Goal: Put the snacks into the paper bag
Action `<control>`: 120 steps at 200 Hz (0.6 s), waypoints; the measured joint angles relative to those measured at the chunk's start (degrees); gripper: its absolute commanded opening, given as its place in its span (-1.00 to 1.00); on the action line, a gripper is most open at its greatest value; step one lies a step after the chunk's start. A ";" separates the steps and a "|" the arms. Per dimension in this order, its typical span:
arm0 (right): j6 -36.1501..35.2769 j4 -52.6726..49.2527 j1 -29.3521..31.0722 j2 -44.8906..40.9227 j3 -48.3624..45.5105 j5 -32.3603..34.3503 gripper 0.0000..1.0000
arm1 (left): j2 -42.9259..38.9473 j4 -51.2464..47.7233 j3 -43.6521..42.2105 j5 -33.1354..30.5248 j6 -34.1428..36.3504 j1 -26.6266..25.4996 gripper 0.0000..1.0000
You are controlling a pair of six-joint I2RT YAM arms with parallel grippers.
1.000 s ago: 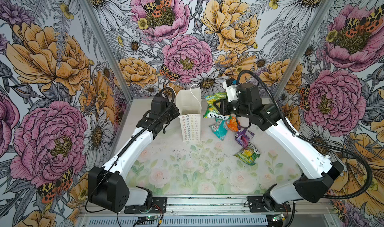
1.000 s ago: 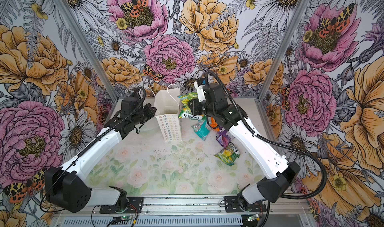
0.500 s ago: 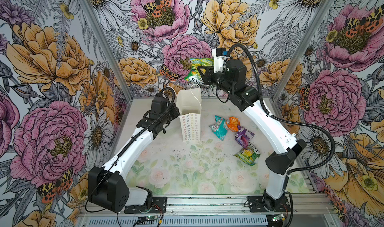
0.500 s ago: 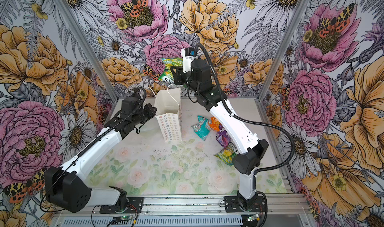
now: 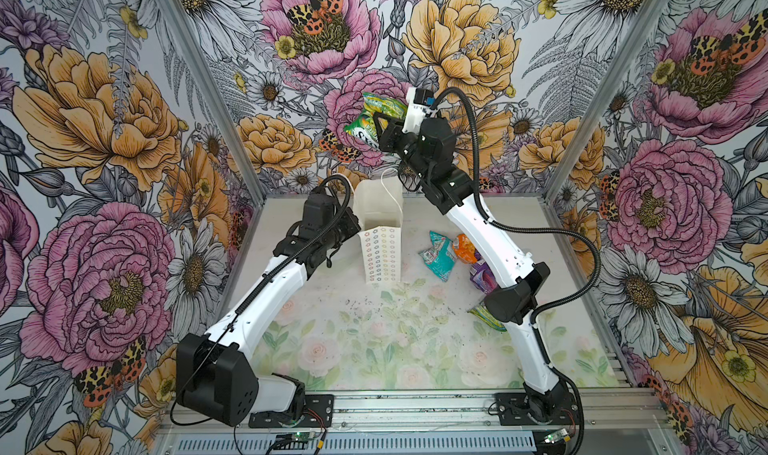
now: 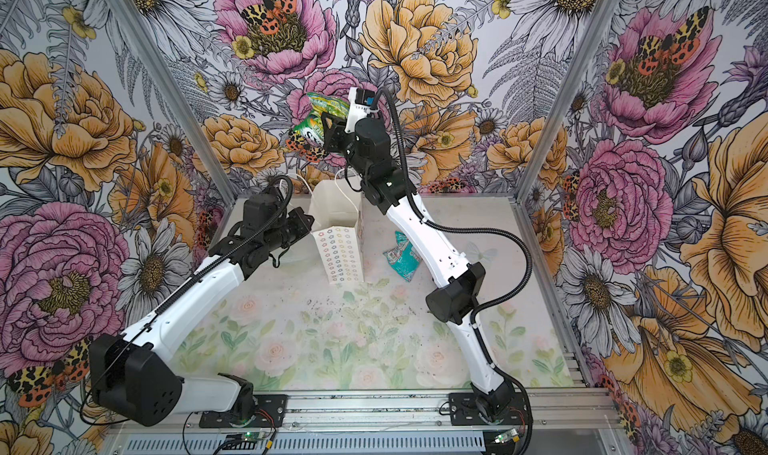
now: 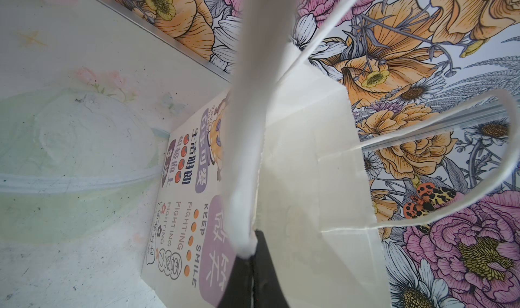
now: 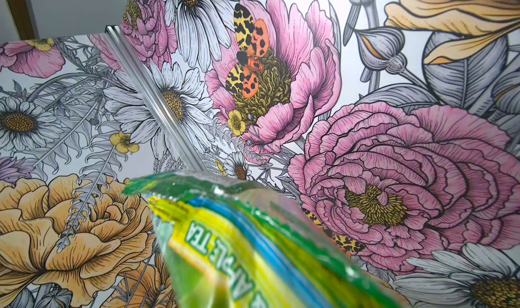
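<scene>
Raised off the table (image 5: 374, 349), your right gripper (image 5: 384, 126) now clamps a green packet (image 5: 370, 118) high over the paper bag (image 5: 380, 249) near the table's far edge, whose rim your left gripper (image 7: 251, 244) pinches tight to steady it.

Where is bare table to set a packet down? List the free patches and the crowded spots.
Free: the wide front-middle of the table, between the left arm and right arm, in front of the paper bag; also the far right strip beyond that arm. Crowded: right of the bag, where the teal packet, orange packet and purple packet bunch under the right arm.
</scene>
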 measured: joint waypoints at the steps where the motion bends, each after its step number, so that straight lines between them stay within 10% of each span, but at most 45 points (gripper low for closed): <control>1: 0.07 0.04 0.00 0.07 0.00 0.04 -0.88 | 0.00 0.00 0.00 0.00 0.02 0.00 -1.00; 120: 4.42 4.39 0.81 4.39 0.02 0.92 -0.90 | 0.04 0.63 -0.28 0.17 0.00 -0.04 -1.00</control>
